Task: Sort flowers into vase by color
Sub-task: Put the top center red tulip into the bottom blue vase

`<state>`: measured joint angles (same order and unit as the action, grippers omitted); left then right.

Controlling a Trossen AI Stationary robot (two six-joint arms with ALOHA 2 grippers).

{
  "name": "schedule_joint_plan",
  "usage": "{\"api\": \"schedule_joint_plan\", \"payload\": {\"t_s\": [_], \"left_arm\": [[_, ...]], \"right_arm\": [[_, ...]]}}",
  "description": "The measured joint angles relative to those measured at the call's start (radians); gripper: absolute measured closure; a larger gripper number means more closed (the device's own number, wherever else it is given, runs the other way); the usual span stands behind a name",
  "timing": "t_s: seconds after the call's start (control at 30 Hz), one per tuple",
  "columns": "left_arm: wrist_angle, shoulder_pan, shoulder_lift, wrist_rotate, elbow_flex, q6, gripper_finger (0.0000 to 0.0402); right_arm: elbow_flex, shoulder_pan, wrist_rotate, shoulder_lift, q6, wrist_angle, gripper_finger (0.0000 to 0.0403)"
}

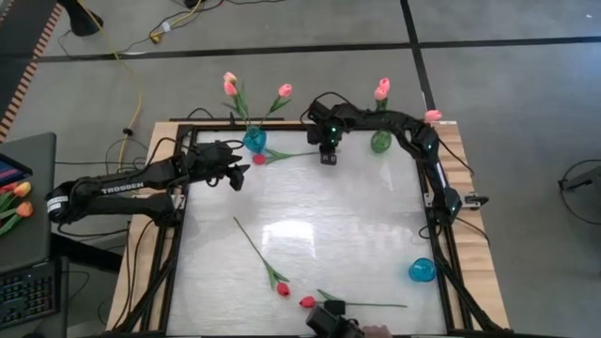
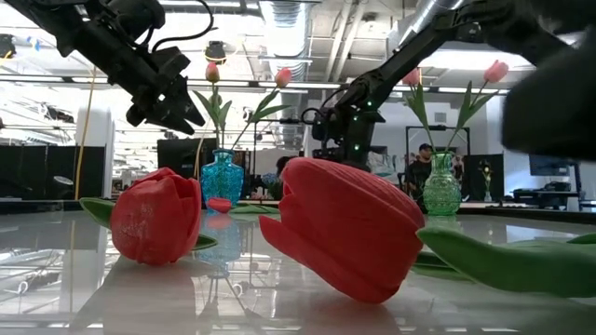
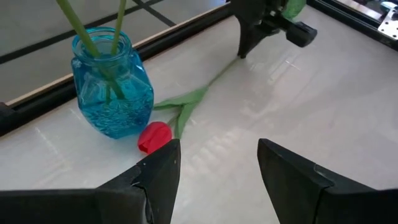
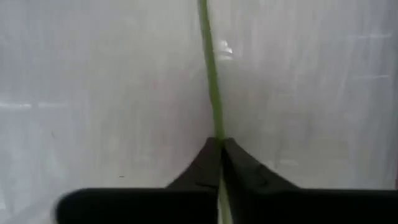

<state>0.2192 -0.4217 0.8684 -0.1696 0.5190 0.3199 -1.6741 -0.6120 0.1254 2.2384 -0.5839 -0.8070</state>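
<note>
A red tulip lies flat on the table, its head beside the blue vase at the far left and its stem running toward the right. That vase holds pink tulips. A green vase farther right holds more pink tulips. My right gripper stands over the stem's free end, shut on it. My left gripper hovers open a little nearer than the red head, touching nothing. My right gripper pinches the red tulip's thin green stem between its two fingertips, near the stem's free end. The fingers come from above, pointing steeply down. The tulip lies along the table with its head next to the blue vase.
Two more red tulips lie near the front edge, by a dark camera mount. A second blue vase stands at the near right. Black frame rails line the table's sides. The white middle is bare.
</note>
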Motion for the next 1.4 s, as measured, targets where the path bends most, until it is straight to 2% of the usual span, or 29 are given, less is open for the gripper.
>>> {"api": "schedule_joint_plan", "payload": {"t_s": [0.07,0.2,0.53,0.7,0.93,1.17,1.3,1.4], "left_arm": [[0.000,0.000,0.000,0.006,0.000,0.000,0.0201],[0.000,0.000,0.000,0.036,0.000,0.000,0.0201],[-0.027,0.000,-0.001,0.159,0.000,-0.064,0.0200],[-0.135,0.000,-0.017,0.293,0.000,-0.080,0.0200],[-0.272,0.000,-0.111,0.377,0.000,-0.065,0.0201],[-0.375,0.004,-0.197,0.500,0.000,0.020,0.0200],[-0.370,0.060,-0.201,0.478,0.000,0.102,0.0200],[-0.403,0.158,-0.170,0.370,0.000,0.139,0.0200]], "right_arm": [[0.001,0.016,-0.009,-0.010,-0.019,0.002,0.0387],[0.005,0.050,-0.023,-0.040,-0.024,0.003,0.0381],[0.007,0.136,0.070,-0.196,-0.045,-0.143,0.0388],[0.004,0.163,0.123,-0.293,0.047,-0.147,0.0388],[0.004,0.185,0.119,-0.410,0.188,-0.179,0.0388],[0.004,0.186,0.114,-0.529,0.315,-0.215,0.0388],[0.027,0.185,0.115,-0.623,0.321,-0.212,0.0388],[0.078,0.186,0.116,-0.710,0.322,-0.192,0.0388]]}}
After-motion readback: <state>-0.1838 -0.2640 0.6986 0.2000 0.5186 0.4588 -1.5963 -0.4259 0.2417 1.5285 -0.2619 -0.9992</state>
